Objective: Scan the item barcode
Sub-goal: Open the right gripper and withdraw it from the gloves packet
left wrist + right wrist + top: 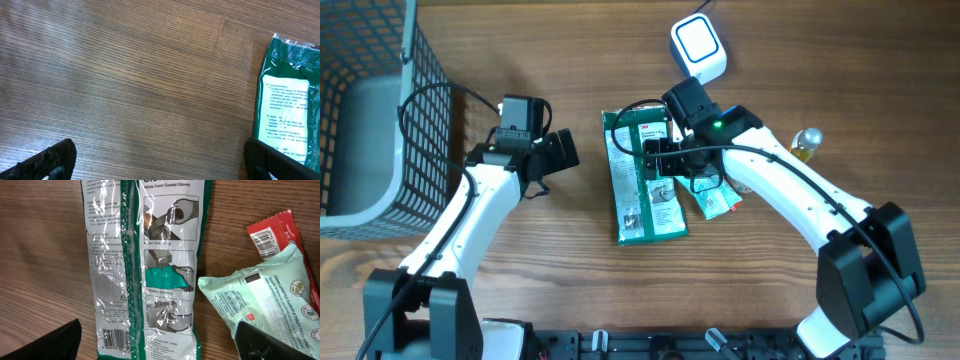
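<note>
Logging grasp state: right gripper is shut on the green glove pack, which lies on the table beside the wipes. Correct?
No: the right gripper is open, jaws spread wide, gripping nothing, as the right wrist view shows. The green glove pack does lie on the table beside the wipes.

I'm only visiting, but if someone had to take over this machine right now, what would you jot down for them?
Left gripper: open, empty, over bare table beside the glove pack.
Right gripper: open, empty, above the glove pack, which lies flat.
Scanner: at the far edge, beyond the pack. A wipes packet and a red packet lie beside the pack.
Done: no scan can be confirmed.
Left: lift an item and show its barcode to the scanner.
</note>
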`<state>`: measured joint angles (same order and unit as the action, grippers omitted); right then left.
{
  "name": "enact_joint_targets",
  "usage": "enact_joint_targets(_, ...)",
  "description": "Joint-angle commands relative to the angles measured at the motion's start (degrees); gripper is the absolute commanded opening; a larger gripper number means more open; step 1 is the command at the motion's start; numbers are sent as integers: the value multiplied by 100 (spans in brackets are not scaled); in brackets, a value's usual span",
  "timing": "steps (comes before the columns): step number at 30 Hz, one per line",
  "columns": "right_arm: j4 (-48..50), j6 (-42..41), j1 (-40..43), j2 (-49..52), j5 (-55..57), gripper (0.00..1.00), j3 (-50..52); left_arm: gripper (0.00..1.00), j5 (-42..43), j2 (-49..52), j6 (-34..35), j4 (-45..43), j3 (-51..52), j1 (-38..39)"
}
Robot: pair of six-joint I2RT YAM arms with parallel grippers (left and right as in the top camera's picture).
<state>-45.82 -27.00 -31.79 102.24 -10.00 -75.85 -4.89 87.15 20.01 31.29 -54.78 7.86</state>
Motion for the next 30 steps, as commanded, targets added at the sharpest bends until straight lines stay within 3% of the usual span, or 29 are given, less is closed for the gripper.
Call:
enact_joint_targets(1,22,-4,13,74,144,100,48,100,-76,-4,-24,2,-52,-26)
enact_joint_targets(30,267,-7,13,24,146,100,48,100,-76,-4,-24,2,-52,-26)
